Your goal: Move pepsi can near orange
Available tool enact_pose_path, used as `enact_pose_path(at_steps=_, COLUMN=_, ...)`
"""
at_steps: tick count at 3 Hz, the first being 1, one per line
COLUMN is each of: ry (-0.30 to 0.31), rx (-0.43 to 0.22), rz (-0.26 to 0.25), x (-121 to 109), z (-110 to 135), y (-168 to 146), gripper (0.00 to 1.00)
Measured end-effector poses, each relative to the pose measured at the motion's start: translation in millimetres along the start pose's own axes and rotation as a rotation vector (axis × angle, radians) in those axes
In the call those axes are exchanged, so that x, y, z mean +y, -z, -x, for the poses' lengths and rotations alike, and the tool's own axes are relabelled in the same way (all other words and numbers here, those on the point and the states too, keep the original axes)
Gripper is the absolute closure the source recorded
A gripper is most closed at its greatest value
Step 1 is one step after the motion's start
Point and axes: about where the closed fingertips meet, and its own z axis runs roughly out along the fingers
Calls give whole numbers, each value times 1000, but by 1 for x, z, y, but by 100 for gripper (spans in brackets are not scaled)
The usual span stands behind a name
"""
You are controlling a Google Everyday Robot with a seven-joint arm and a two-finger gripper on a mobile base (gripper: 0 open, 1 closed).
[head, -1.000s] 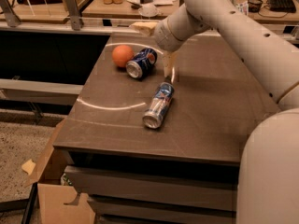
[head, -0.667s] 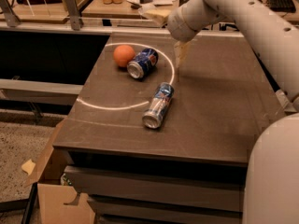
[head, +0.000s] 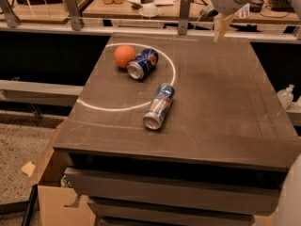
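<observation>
The pepsi can point(head: 143, 63) lies on its side at the back left of the dark table point(head: 221, 102), its silver top facing the front. It touches the orange point(head: 124, 56), which sits just to its left. My gripper point(head: 212, 21) hangs above the table's back right edge, well to the right of the can and raised off the surface. It is open and holds nothing; one pale finger point(head: 220, 27) points down.
A slimmer silver can point(head: 159, 106) lies on its side near the table's middle. A white ring point(head: 171, 60) is drawn around the objects. A railing with posts point(head: 185, 14) runs behind. A cardboard box point(head: 51, 192) stands at the lower left, a bottle point(head: 285, 95) at the right.
My gripper has lifted and moved back and to the right, away from the cans. The camera view has not shifted. The pepsi can, orange and silver can have stayed put.
</observation>
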Motion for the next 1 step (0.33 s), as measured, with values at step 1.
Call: enact_pose_path(at_steps=1, ry=7, rx=-3, rz=-1, x=-1, z=2, y=-5, gripper=0)
